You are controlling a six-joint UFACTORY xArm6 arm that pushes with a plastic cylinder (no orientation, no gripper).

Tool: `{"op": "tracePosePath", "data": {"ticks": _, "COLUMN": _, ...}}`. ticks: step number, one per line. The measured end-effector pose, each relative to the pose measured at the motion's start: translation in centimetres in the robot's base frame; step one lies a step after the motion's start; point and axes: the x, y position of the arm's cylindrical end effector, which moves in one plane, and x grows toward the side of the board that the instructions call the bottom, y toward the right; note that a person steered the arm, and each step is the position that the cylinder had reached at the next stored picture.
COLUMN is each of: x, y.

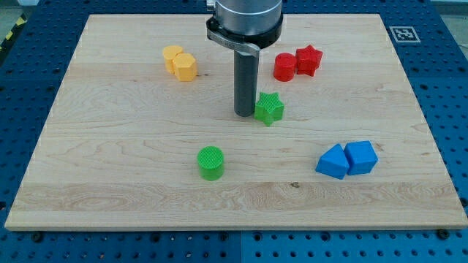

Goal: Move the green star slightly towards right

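The green star [270,108] lies near the middle of the wooden board [110,161]. My tip [243,114] rests on the board just to the star's left, touching or nearly touching its left side. The dark rod rises from there to the arm's round head at the view's top.
A green cylinder [210,162] stands below and left of the star. A red cylinder [284,66] and a red star [308,60] sit above right. Two yellow blocks [180,63] are at upper left. Two blue blocks [347,159] are at lower right.
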Motion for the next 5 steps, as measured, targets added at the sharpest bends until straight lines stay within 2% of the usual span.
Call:
{"op": "tracePosePath", "data": {"ticks": 1, "x": 0.0, "y": 3.6}}
{"op": "tracePosePath", "data": {"ticks": 5, "x": 0.1, "y": 9.2}}
